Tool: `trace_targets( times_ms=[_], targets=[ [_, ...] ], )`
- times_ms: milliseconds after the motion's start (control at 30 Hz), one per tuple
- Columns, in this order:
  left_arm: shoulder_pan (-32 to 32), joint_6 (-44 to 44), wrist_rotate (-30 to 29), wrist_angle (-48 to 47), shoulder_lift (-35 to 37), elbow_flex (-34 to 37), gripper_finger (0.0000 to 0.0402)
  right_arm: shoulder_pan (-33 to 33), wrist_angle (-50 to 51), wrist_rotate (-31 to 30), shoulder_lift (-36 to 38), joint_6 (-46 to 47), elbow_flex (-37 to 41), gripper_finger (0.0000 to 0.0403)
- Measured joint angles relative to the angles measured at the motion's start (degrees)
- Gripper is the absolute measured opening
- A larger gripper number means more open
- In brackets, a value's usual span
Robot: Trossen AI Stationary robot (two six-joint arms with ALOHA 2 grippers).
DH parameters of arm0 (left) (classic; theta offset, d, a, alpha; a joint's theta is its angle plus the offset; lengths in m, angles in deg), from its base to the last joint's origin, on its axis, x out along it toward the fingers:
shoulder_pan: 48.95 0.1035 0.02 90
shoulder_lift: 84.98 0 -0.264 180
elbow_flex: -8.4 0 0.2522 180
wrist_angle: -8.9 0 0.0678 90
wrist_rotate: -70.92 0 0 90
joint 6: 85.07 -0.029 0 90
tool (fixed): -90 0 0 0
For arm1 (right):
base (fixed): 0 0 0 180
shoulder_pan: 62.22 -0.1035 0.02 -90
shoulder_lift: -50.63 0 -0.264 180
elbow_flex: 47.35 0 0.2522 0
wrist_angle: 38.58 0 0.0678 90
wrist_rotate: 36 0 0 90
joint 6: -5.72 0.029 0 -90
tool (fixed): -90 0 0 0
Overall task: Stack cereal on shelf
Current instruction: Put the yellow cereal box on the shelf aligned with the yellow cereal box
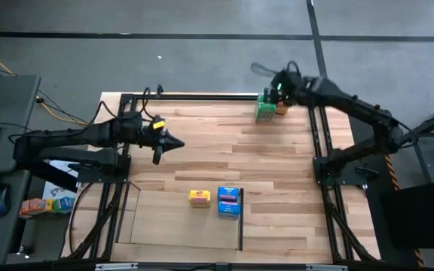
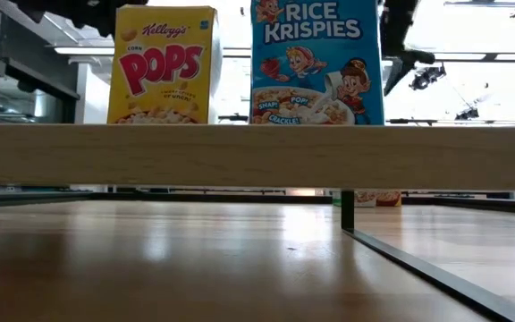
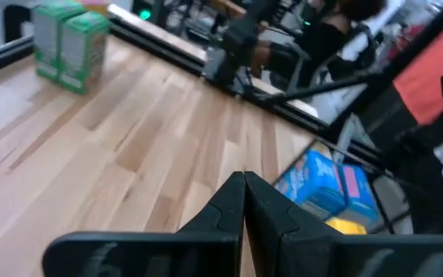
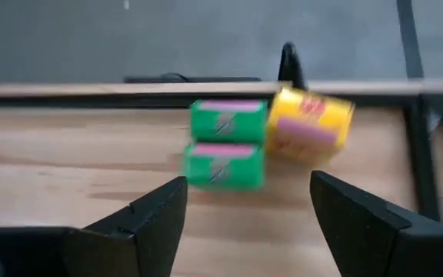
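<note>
Two green cereal boxes point(image 4: 223, 146) lie side by side near the table's far right corner, with a yellow-orange box point(image 4: 310, 123) against them. My right gripper point(image 4: 248, 208) is open and hovers above and just short of them point(image 1: 265, 111), touching nothing. A yellow box point(image 1: 200, 198) and blue cereal point(image 1: 229, 201) stand upright on the pale shelf frame point(image 1: 149, 226), next to its black bar point(image 1: 241, 226). In the low view they are Corn Pops point(image 2: 164, 63) and Rice Krispies point(image 2: 316, 58). My left gripper point(image 1: 173, 143) is shut and held in the air left of the table's centre.
A black metal frame point(image 1: 319, 135) runs along the table's far, left and right edges, close behind the green boxes. Bare wood lies between the two groups of boxes. More small boxes point(image 1: 44, 203) sit off the table at the left, by a keyboard and mouse.
</note>
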Motion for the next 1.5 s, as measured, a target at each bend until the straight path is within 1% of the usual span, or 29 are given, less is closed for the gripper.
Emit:
trace_targets(
  times_ms=[133, 233, 300, 333, 400, 467, 567, 667, 767, 867, 933, 1167, 1333, 1500],
  targets=[
    [1.2, 3.2, 0.0, 2.1, -0.3, 0.0, 0.0000, 13.4, -0.4, 8.8, -2.5, -19.6, 0.0, 0.0264],
    [1.3, 5.1, -0.2, 2.7, -0.3, 0.0, 0.0000, 20.6, -0.4, 17.0, -4.4, -34.0, 0.0, 0.0264],
    [1.3, 6.5, -0.2, 4.6, -0.3, 0.0, 0.0000, 23.4, -0.2, 21.1, -5.8, -42.2, 0.0, 0.0264],
    [1.3, 6.9, -0.2, 5.6, -0.3, 0.0, 0.0000, 24.3, -0.3, 22.1, -6.5, -45.8, 0.0, 0.0264],
    [1.3, 7.0, -0.2, 7.5, -0.3, 0.0, 0.0000, 25.1, -0.5, 22.7, -7.9, -51.8, 0.0, 0.0264],
    [1.3, 7.0, -0.3, 10.0, -0.3, 0.0, 0.0000, 25.2, -0.5, 22.8, -9.3, -55.5, 0.0, 0.0264],
    [1.3, 7.0, -0.7, 13.0, -0.3, 0.0, 0.0000, 25.0, 0.1, 22.9, -11.1, -59.3, 0.0, 0.0264],
    [1.3, 7.0, -0.9, 14.9, -0.3, 0.0, 0.0000, 24.9, 0.1, 22.5, -13.3, -60.0, 0.0, 0.0264],
    [1.3, 7.0, -1.1, 15.1, -0.3, 0.0, 0.0000, 24.9, 0.1, 21.8, -15.9, -63.2, 0.0, 0.0264],
    [1.3, 7.0, -1.7, 15.1, -0.3, 0.0, 0.0000, 24.9, -0.2, 18.2, -17.7, -64.3, 0.0, 0.0264],
    [1.3, 7.0, -1.8, 15.1, -0.3, 0.0, 0.0000, 24.9, -0.7, 16.9, -18.6, -64.2, 0.0, 0.0264],
    [1.3, 7.0, -1.8, 15.1, -0.3, 0.0, 0.0000, 24.0, -1.2, 16.5, -20.2, -70.2, 0.0, 0.0264],
    [1.3, 6.9, -1.8, 15.1, -0.3, 0.0, 0.0000, 23.7, -2.3, 16.9, -22.7, -70.6, 0.0, 0.0264],
    [1.3, 6.9, -1.8, 15.1, -0.3, 0.0, 0.0000, 23.6, -2.4, 15.9, -25.0, -70.4, 0.0, 0.0263]
  ],
)
